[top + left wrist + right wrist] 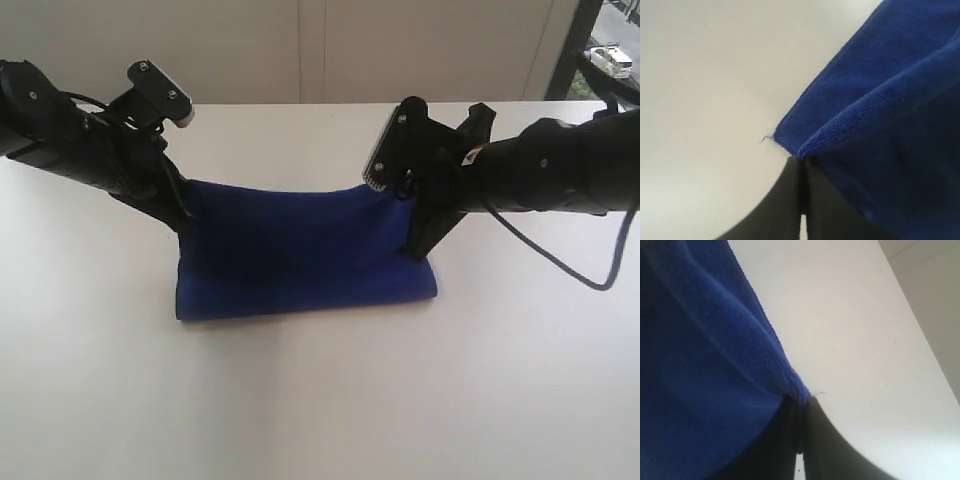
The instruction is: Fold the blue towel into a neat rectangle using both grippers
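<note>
The blue towel (300, 255) hangs stretched between both grippers, its upper edge lifted and its lower fold resting on the white table (320, 400). At the towel's left upper corner, my left gripper (182, 218) is shut on the hem. The left wrist view shows its black fingers (790, 195) pinched on the towel corner (790, 135). My right gripper (420, 245) is shut on the right upper corner. In the right wrist view the blue towel (705, 365) fills one side and is clamped at the gripper (801, 402).
The white table stretches wide in front of and beside the towel. A beige wall (330, 50) stands behind the table's far edge. A black cable (560, 265) loops down from the right arm. A window (610, 50) shows at the far right.
</note>
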### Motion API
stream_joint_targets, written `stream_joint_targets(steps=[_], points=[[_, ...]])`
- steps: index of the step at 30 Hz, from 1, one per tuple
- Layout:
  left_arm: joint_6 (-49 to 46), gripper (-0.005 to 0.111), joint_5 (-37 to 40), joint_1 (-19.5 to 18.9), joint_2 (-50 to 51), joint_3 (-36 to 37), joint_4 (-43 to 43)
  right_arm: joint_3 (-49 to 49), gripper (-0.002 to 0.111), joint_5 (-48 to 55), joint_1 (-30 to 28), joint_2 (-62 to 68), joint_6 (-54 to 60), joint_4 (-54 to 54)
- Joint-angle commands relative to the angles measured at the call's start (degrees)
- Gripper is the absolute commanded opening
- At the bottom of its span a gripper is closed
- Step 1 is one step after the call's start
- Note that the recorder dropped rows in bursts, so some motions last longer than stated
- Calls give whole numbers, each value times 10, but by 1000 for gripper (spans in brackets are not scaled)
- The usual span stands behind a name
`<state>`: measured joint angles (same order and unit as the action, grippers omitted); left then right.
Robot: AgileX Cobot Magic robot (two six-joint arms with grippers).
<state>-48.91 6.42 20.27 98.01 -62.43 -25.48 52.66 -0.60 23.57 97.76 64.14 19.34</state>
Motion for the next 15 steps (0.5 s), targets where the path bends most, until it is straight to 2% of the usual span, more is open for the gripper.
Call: stream_joint_targets(steps=[1,15], points=[[-30,0,-20,-5,21,-5,-4,15,1,-18,-14,30,-6,4],[-36,0,-70,-5,54,-17,-4,16,1,-111,-20,63,-6,28]])
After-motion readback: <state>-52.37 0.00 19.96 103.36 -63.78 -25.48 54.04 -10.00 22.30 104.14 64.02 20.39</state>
